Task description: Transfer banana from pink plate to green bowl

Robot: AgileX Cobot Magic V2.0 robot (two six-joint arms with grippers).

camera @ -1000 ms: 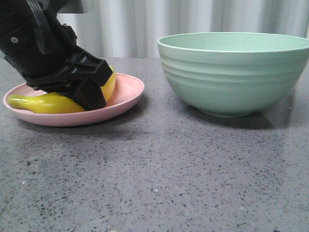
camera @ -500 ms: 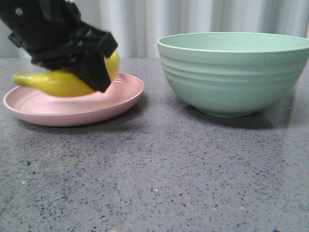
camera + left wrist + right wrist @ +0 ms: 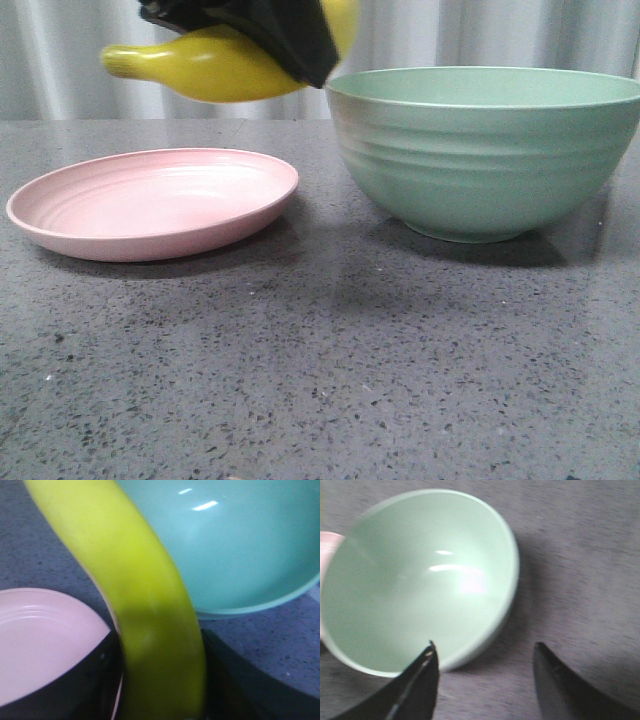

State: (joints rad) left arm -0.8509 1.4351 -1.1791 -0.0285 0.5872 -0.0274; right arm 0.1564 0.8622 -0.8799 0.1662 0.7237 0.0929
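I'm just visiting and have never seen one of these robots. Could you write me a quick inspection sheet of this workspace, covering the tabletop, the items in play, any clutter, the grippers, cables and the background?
Surface: grey speckled table, bare where it shows.
Banana: the banana is in the air, clear of the plate, near the bowl's left rim, not yet inside.
Pink plate: the pink plate is empty, flat on the table.
Green bowl: the green bowl is upright and empty inside.
Clutter: nothing seen.
Grippers: the left gripper is shut on the banana; the right gripper is open, holding nothing, above the bowl's edge.
Cables: nothing seen.
Surroundings: pale pleated curtain behind the table.
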